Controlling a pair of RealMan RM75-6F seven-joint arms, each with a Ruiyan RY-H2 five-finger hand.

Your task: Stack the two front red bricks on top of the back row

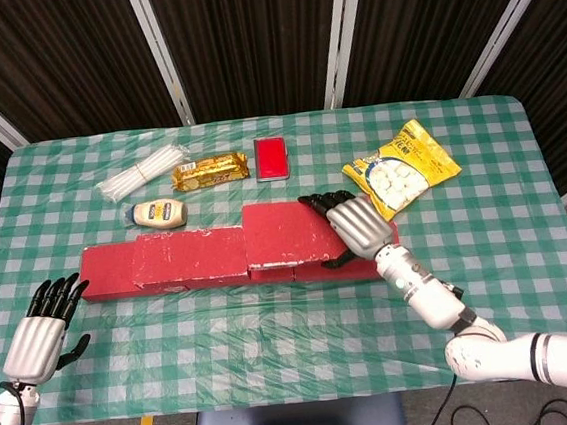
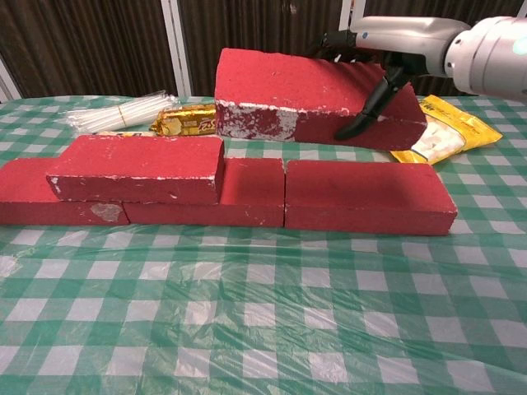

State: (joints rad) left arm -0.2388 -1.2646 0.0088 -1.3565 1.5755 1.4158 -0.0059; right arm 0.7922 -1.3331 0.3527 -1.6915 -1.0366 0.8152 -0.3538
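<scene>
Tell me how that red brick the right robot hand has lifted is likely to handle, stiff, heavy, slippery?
The red brick looks rigid: held by the right robot hand at one end, it doesn't sag. Probably heavy for its size. Its rough, chipped surface likely grips well, though the one-ended hold could let it tip.
</scene>
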